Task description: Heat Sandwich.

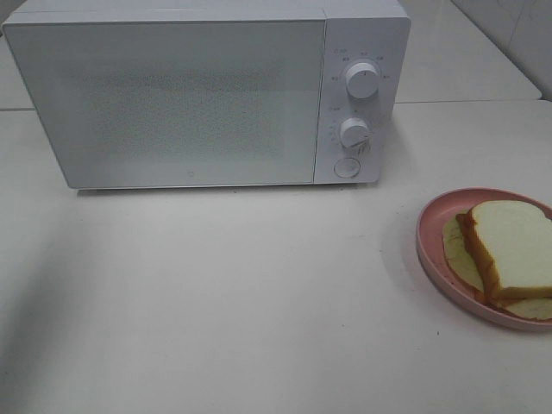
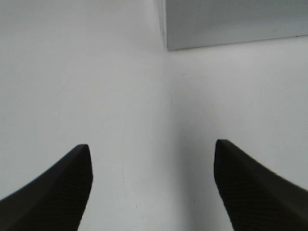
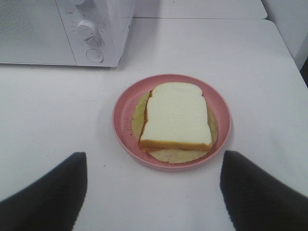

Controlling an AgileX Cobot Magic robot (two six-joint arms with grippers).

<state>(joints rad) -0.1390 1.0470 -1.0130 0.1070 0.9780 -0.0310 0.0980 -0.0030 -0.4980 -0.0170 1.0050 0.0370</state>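
1. The sandwich is lying flat on a round pink plate, which is sitting on the white table to the right of the closed microwave, well apart from it.
2. The sandwich is looking light, soft and easily crushed: white bread over a thin pale filling that is spreading past the crusts. A pinch on the bread itself is likely to dent it or slide the layers apart.
3. The plate is appearing stiff and smooth. Its raised rim is offering the safer hold, so carrying plate and sandwich together is judged the better method.
4. The top slice is nearly square. Its slightly longer axis is running from the rounded top edge, which is pointing away from the right end effector, to the straight crust nearest it.
5. The right end effector is hanging spread wide and empty, near the plate.
6. The left end effector is likewise spread wide and empty, over bare table near the microwave's corner.
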